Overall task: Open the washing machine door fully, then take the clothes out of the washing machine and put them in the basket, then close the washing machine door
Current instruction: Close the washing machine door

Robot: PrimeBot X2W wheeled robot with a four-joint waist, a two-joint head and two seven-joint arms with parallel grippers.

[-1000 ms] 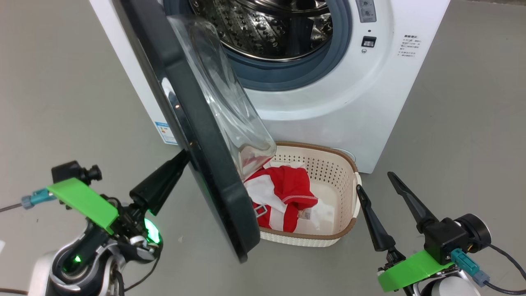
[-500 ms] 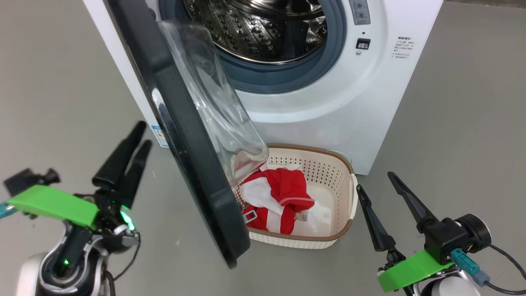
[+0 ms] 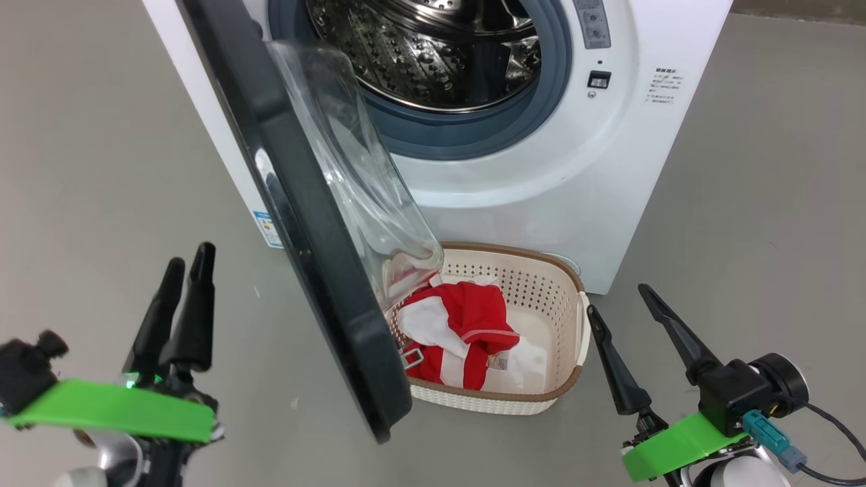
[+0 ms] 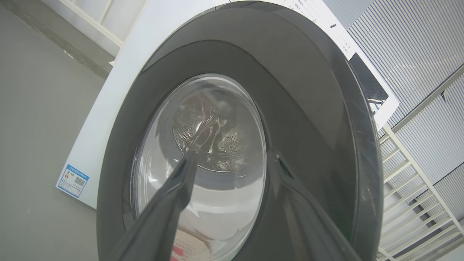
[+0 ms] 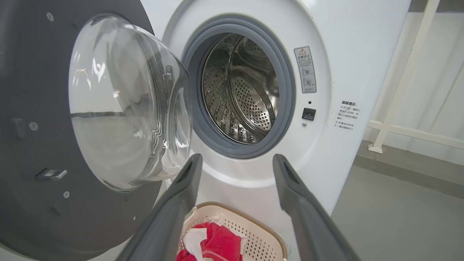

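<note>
Down on the floor by the washer: the basket [image 3: 570, 379] sits right up against the front of the washing machine [image 3: 541, 196]. The clothes [image 3: 473, 318] are piled in its left half, red with white bits.
Door: the washing machine door [image 3: 304, 237] hangs partway open, swung out toward the head camera, with its glass bulge [image 3: 358, 182] on the drum side.
In the way: the door's lower edge hangs over the basket's left end, so that corner and part of the clothes are hidden in the head view. A bit of red shows through the glass.
Drum: shiny perforated steel [image 3: 433, 47] with a grey-blue rubber ring [image 3: 473, 138] around it.
Left gripper [image 3: 192, 254]: out on the door's outer side, clear of it. In its wrist view the fingers are spread with nothing between them, aimed at the round window.
Right gripper [image 3: 617, 297]: right of the basket, fingers wide apart and empty. One fingertip is just beside the basket's right handle, not touching it as far as I can tell.
Other stuff: blue label [image 3: 268, 228] low on the washer's side, behind the door. There's a grey warning sticker [image 5: 306, 69] and a small black latch slot [image 5: 308, 114] right of the opening. A white railing [image 5: 398, 90] stands past the machine, and the grey floor [image 3: 101, 169] is all around.
</note>
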